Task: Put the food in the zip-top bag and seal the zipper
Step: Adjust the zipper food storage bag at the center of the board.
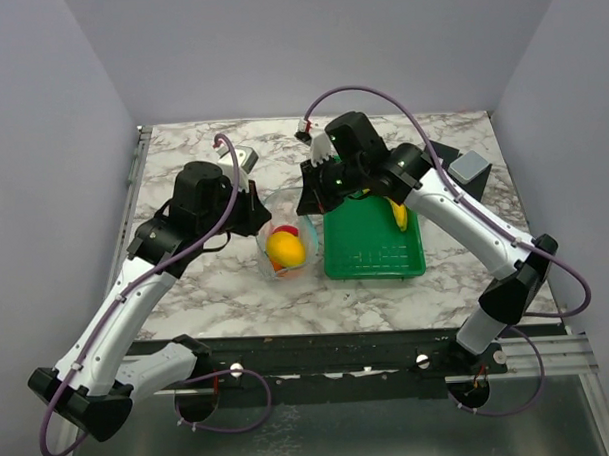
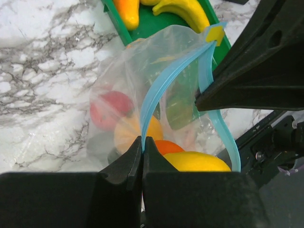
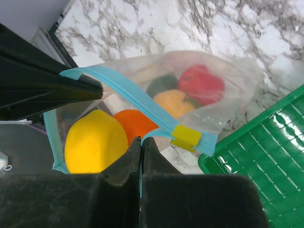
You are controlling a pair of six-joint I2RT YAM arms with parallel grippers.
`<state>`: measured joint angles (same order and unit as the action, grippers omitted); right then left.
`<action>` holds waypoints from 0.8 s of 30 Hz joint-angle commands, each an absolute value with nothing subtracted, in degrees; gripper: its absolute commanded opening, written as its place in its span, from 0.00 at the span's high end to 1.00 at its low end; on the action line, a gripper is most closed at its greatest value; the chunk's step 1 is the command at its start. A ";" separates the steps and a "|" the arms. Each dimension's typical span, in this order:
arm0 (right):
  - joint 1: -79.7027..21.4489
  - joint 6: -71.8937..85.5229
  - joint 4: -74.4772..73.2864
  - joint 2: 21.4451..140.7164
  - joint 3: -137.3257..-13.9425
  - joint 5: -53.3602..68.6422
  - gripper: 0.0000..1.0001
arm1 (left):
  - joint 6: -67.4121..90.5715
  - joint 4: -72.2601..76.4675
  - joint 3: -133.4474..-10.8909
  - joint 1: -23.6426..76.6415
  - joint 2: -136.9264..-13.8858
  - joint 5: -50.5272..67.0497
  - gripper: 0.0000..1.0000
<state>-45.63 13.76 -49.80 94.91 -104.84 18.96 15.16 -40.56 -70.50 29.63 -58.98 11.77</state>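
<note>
The clear zip-top bag (image 1: 285, 251) lies between the arms with its mouth held open. Inside are a yellow fruit (image 3: 92, 142), an orange one (image 3: 135, 126), an orange-yellow one (image 3: 173, 102), a red one (image 3: 202, 84) and a dark green one (image 3: 161, 84). My left gripper (image 2: 143, 141) is shut on one side of the light blue zipper (image 2: 156, 90). My right gripper (image 3: 141, 140) is shut on the other side of the zipper, next to the yellow slider (image 3: 186, 137). From above, the left gripper (image 1: 256, 218) and the right gripper (image 1: 311, 198) flank the bag.
A green tray (image 1: 376, 258) stands right of the bag, close to it. It holds a yellow banana (image 2: 185, 12) and an orange-yellow piece (image 2: 128, 9). A grey block (image 1: 469, 166) sits at the table's back right. Walls enclose the table.
</note>
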 commanded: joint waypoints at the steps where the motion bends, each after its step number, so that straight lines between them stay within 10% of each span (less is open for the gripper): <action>1: -44.87 16.71 -49.25 98.49 -99.26 18.10 0.99 | 18.31 -41.00 -66.23 29.53 -58.86 13.27 0.99; 24: -42.10 19.57 -50.52 96.28 -99.28 14.97 0.99 | 18.85 -46.20 -68.44 29.44 -60.23 15.69 1.00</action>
